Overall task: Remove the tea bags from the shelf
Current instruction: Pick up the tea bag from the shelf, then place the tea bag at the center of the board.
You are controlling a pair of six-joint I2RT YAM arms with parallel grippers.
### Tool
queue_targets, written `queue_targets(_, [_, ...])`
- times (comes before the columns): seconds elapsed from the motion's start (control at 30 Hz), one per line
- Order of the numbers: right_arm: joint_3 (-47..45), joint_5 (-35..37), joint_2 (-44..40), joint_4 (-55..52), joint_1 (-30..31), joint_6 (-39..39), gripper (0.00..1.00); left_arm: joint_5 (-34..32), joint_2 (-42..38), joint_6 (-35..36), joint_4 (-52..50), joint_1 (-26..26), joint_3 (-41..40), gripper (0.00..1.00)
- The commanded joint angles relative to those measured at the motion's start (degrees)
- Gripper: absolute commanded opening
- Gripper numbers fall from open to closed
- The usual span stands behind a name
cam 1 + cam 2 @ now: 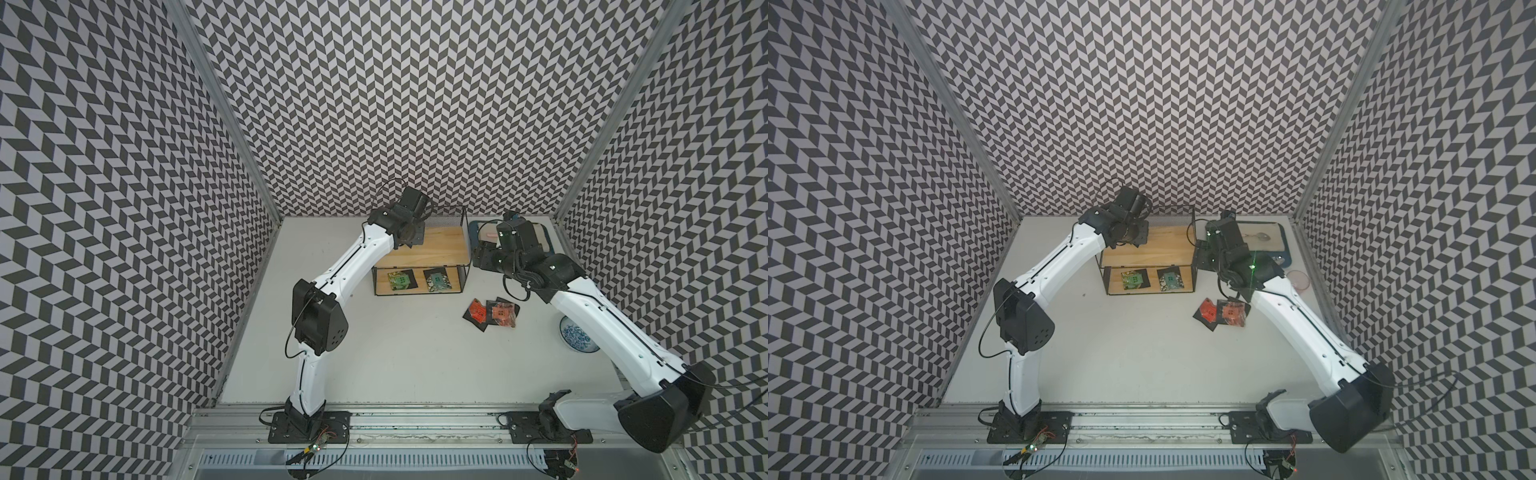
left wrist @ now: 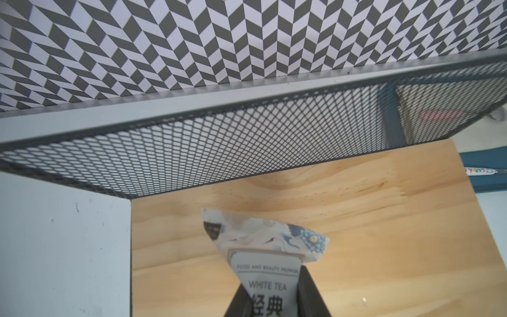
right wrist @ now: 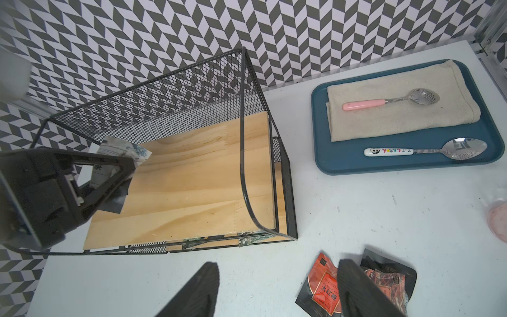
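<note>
My left hand [image 2: 271, 280] is closed on a white tea bag [image 2: 263, 241], which is crumpled between my fingers. It is at the 9 o'clock end of the shelf's [image 1: 440, 249] top board. I cannot tell whether the bag touches the wood. On the lower board a green bag [image 1: 401, 280] and a teal bag [image 1: 436, 281] lie flat, near each other but apart.

My right hand [image 3: 277, 288] is open and holds nothing. It hangs above the table [image 1: 395, 365], just off the shelf's 3 o'clock end. Two red bags [image 1: 476, 312] lie close together on the table at 5 o'clock from the shelf. The blue tray [image 3: 406, 164] sits at 3 o'clock from the shelf.
</note>
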Motion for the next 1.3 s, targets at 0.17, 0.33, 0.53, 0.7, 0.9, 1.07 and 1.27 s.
queue_targets(0.17, [1.1, 0.3, 0.1, 1.8, 0.0, -0.7, 0.72, -2.2, -12.2, -3.6, -0.3, -2.5, -6.7, 0.26])
queue_targets(0.33, [1.0, -0.1, 0.0, 2.0, 0.0, -1.0, 0.72, -3.9, -25.9, -8.2, 1.0, -5.4, -24.0, 0.28])
queue_targets(0.53, [0.1, -1.2, -0.5, 2.6, 0.2, -1.4, 0.72, -3.3, -40.8, -13.5, 1.5, -5.7, -43.2, 0.29])
queue_targets(0.7, [-1.3, -1.2, -1.2, 1.8, 1.4, -1.5, 0.71, -2.0, -45.7, -17.0, 2.0, -5.4, -53.7, 0.3])
queue_targets(0.9, [-3.8, -0.7, -2.7, 0.4, 3.3, -1.4, 0.71, 3.8, -47.6, -20.7, 10.1, -2.8, -67.4, 0.31])
queue_targets(1.07, [-7.2, -0.5, -4.7, 0.9, 6.1, -0.5, 0.71, 1.6, -48.0, -21.9, 14.6, -1.8, -76.7, 0.33])
queue_targets(1.27, [-11.3, -1.9, -6.5, 2.2, 9.8, -0.3, 0.7, 0.3, -46.0, -23.4, 18.5, -2.1, -81.6, 0.34])
